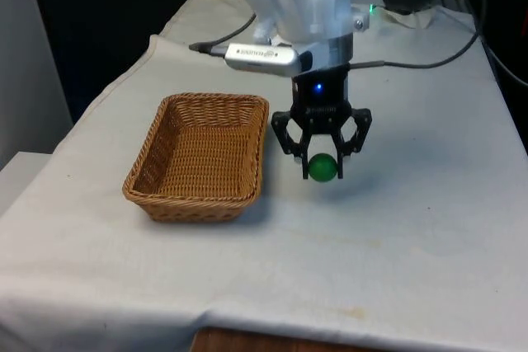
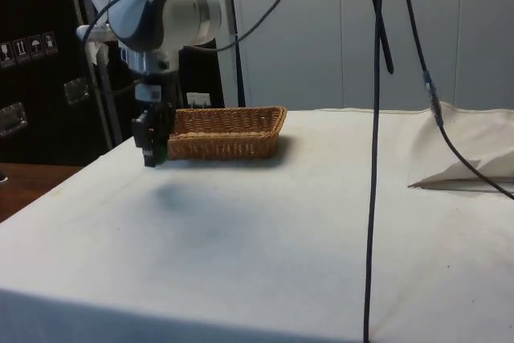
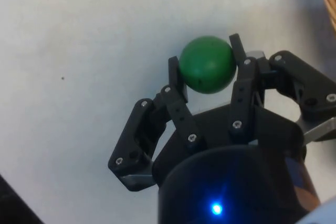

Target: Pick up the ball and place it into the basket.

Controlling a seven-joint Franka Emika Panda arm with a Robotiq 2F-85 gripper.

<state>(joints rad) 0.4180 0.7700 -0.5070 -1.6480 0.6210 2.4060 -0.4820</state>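
Jaws (image 1: 322, 162): closed on the green ball (image 1: 323, 168), one finger on either side of it; in the wrist view we see the ball (image 3: 207, 64) pinched between the two fingertips (image 3: 175, 72), with bare cloth beneath it.

Ball, position: held clear of the table, just beside the basket (image 1: 200, 157) on the front view's right, not over it. In the side view the jaws (image 2: 152, 150) hang a little above the cloth, in front of the basket's (image 2: 227, 132) near corner.

Progress, as we judge it: pick-up done; lift begun or complete. Left to do: carry the ball across the rim, bring it over the basket's inside, release it. We see nothing in the basket.

Basket: woven wicker, rectangular, brown, open at the top, standing flat on the table.

Table (image 1: 396, 237): covered by a white cloth, lightly creased, with a few small dark specks; a strip of wood shows under the cloth's near edge in the front view. We note a faint shadow on the cloth below the jaws.

Cables (image 2: 376, 158): dark, hanging across the side view.

Room: black curtains behind the arm in the front view; dark cabinets and a pale wall in the side view.
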